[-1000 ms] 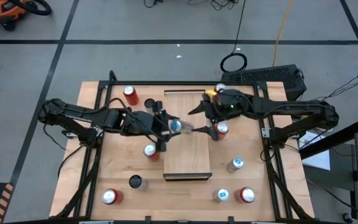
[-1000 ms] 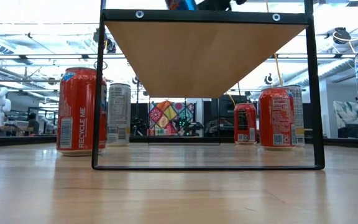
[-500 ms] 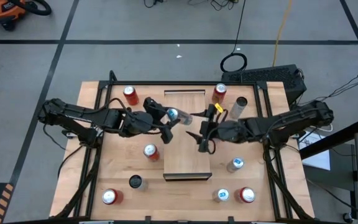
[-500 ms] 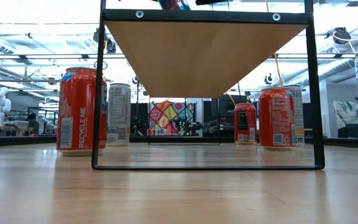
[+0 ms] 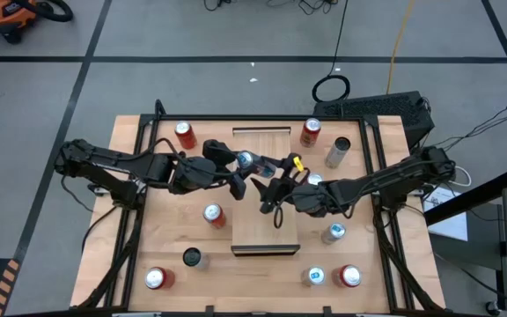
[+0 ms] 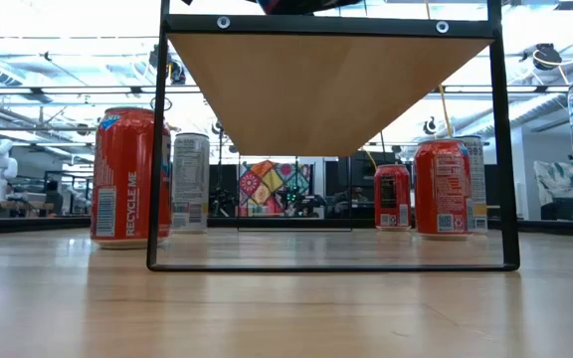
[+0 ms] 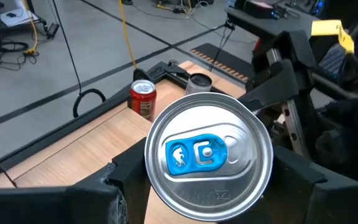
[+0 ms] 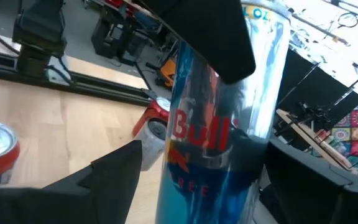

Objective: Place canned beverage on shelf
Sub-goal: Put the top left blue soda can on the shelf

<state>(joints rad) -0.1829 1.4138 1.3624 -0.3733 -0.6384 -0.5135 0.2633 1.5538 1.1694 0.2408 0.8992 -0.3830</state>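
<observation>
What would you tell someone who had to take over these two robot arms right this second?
Left gripper: shut on the silver-blue can, held above the shelf.
Right gripper: fingers open either side of that same can, not clearly gripping.
Shelf: no can stands on it; red and silver cans wait on the table around it.
Done: one can lifted over the shelf.
Left: set it upright on the board and release.

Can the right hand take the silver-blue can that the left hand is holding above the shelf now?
Probably yes. The right hand is open, close beside the silver-blue can that the left hand grips above the shelf; nothing stands between.
</observation>
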